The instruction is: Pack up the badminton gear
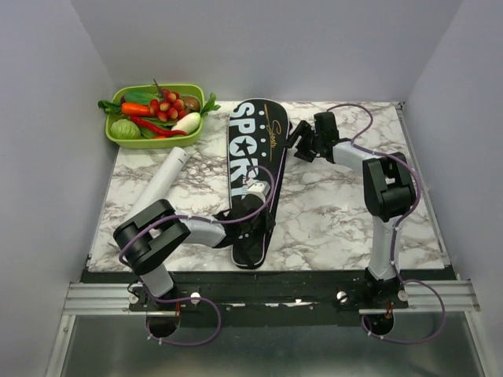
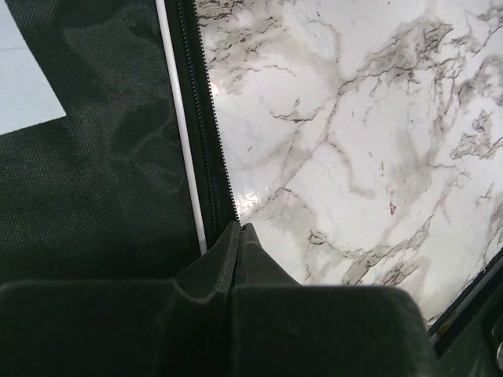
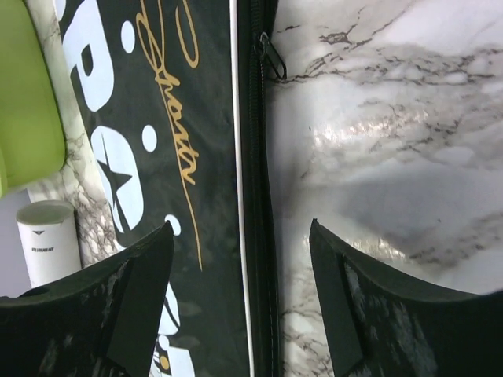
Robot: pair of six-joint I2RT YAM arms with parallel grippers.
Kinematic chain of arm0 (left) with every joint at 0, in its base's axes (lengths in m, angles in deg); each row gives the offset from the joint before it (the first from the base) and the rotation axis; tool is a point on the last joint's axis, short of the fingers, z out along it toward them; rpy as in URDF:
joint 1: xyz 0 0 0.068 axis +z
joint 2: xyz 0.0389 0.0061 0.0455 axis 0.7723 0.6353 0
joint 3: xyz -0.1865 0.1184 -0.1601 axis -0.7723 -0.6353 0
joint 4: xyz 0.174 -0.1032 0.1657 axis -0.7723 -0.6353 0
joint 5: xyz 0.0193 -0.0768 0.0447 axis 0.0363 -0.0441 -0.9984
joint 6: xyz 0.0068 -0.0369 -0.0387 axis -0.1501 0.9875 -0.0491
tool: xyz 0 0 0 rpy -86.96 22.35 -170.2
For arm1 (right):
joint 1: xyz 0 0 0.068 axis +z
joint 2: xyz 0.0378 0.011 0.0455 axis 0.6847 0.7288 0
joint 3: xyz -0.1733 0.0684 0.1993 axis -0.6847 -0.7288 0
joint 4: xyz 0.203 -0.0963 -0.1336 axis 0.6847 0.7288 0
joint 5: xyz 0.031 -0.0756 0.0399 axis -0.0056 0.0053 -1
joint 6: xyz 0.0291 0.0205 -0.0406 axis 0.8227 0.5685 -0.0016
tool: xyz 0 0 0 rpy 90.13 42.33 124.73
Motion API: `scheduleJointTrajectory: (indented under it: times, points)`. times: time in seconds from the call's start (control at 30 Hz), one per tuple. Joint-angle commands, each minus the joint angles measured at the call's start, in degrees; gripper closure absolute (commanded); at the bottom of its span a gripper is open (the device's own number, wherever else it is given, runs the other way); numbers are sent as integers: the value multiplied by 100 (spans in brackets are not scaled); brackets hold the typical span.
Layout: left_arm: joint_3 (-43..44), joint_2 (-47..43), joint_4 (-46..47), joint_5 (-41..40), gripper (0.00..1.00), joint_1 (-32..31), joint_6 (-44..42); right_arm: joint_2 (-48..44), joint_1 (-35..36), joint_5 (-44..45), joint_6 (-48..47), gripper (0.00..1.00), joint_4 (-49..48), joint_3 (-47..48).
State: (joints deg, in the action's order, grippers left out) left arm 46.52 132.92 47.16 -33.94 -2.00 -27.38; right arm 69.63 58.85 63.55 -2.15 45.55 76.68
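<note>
My left gripper (image 2: 238, 236) is clenched tight, tips at the black SPORT bag (image 1: 247, 149)'s zip side, mid-table toward the near edge. White tube (image 1: 161, 182) lies left of it. My right gripper (image 3: 240, 226) hangs released over the zip's far end.

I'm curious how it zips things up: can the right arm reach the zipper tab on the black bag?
Probably yes. The right gripper hangs open over the zipper edge of the black bag, and the zipper tab lies uncovered just ahead of it.
</note>
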Motion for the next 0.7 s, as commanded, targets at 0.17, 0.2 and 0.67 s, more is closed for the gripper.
scheduleJointTrajectory:
  times: [0.17, 0.2, 0.67]
  points:
    - [-1011, 241, 656, 309, 99, 26, 317, 925, 18, -459, 229, 30, 432, 926]
    - [-1073, 215, 683, 309, 99, 26, 335, 977, 18, -485, 273, 33, 441, 1031]
    - [-1794, -207, 685, 362, 99, 26, 537, 1208, 27, -592, 581, 99, 345, 1053]
